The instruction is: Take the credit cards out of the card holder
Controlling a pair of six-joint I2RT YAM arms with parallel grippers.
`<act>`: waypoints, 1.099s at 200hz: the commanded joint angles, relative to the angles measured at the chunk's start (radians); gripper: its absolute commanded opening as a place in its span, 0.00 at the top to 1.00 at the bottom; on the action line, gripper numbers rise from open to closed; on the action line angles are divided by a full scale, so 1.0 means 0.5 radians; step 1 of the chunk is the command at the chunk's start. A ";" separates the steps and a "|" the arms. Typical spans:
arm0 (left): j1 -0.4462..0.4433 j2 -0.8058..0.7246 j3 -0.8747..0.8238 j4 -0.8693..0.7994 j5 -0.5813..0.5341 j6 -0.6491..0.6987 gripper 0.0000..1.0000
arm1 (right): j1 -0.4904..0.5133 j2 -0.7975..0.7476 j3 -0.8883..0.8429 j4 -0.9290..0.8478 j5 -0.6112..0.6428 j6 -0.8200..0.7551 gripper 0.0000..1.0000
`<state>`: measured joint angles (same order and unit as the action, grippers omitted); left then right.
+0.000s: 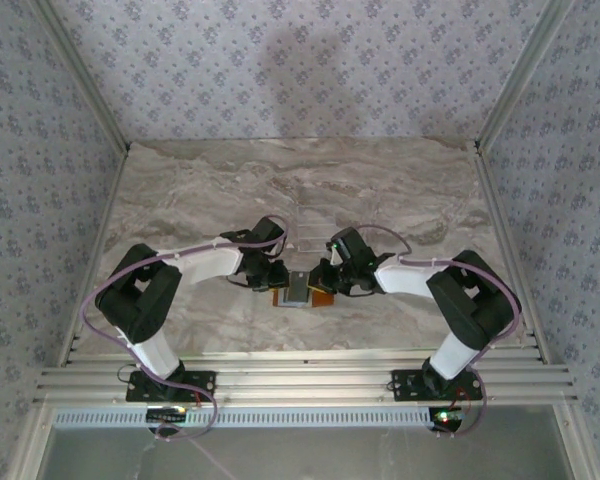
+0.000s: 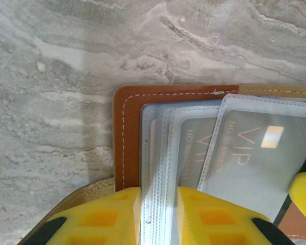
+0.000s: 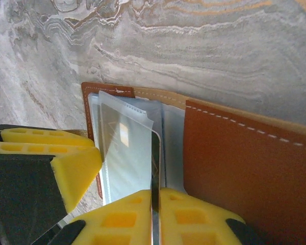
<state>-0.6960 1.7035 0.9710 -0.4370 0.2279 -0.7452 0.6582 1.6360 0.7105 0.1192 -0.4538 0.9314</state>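
Observation:
The card holder (image 1: 302, 292) lies open on the marble table between both grippers, its brown leather cover (image 2: 127, 132) flat and its clear plastic sleeves fanned up. My left gripper (image 2: 159, 214) is closing on a bundle of those sleeves (image 2: 158, 168). A grey credit card (image 2: 260, 153) printed VIP sits tilted in the sleeve to the right. My right gripper (image 3: 155, 209) is shut on a thin credit card (image 3: 155, 163) seen edge-on, standing beside a sleeve (image 3: 125, 153). The other leather flap (image 3: 245, 168) rises to its right.
The left gripper's yellow fingers (image 3: 51, 153) sit close to the left of the right gripper. Bare marble table (image 1: 310, 190) stretches behind the holder. Patterned walls enclose the table on three sides, and a metal rail (image 1: 300, 375) runs along the near edge.

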 commanded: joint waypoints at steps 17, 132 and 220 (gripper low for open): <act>0.002 -0.005 -0.043 -0.115 -0.057 0.005 0.76 | -0.018 0.013 -0.089 0.325 -0.164 0.105 0.81; 0.001 -0.038 -0.037 -0.090 -0.042 -0.006 0.77 | -0.010 0.064 -0.061 0.246 -0.133 0.066 0.81; 0.004 -0.026 -0.029 -0.095 -0.023 -0.001 0.77 | 0.007 0.109 0.007 0.121 -0.076 0.014 0.87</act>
<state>-0.6956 1.6958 0.9657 -0.4404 0.2276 -0.7452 0.6544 1.6722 0.6910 0.2131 -0.5045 0.9604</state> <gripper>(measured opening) 0.230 0.148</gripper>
